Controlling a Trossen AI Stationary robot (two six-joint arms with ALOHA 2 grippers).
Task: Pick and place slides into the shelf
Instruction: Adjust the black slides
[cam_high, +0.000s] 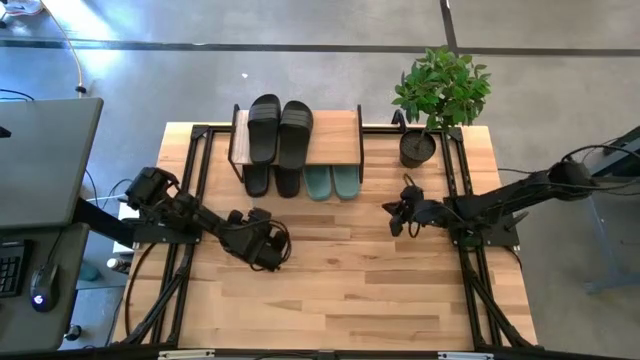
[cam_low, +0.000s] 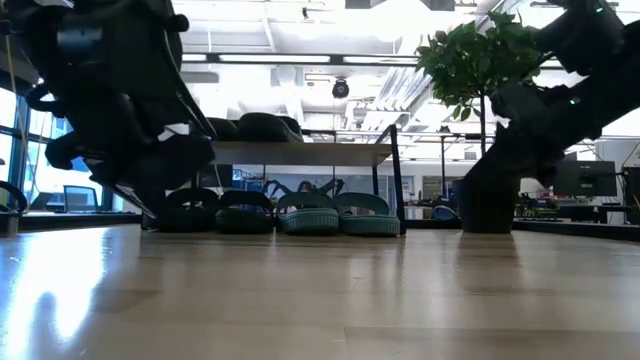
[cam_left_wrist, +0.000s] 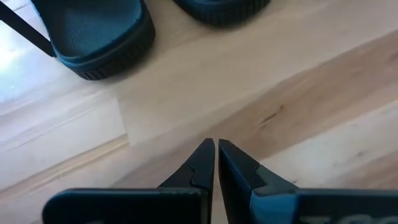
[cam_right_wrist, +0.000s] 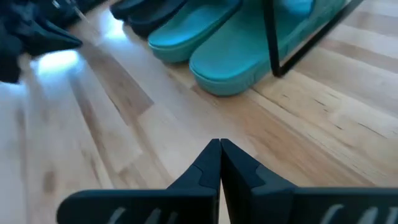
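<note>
From above, the shelf (cam_high: 335, 135) is seen at the far side of the table (cam_high: 330, 290), with one black pair (cam_high: 280, 130) laid on its plank top. A second black pair (cam_high: 272, 181) and the green pair (cam_high: 332, 183) are tucked beneath it, toes poking out toward the arms. The left gripper (cam_high: 262, 245) is held over bare wood in front of the shelf; the right gripper (cam_high: 400, 212) is parked beside a potted plant (cam_high: 440, 95).

At table level, four slides are lined up under the shelf (cam_low: 300, 152), black (cam_low: 218, 212) then green (cam_low: 340, 214).

In the left wrist view, the left gripper (cam_left_wrist: 216, 146) is shown with tips pinched together, nothing held, black slide toes (cam_left_wrist: 99, 34) just ahead.

In the right wrist view, the right gripper (cam_right_wrist: 219, 144) is likewise closed up and empty, the green slides (cam_right_wrist: 217, 46) lying ahead by a shelf leg (cam_right_wrist: 271, 37)
</note>
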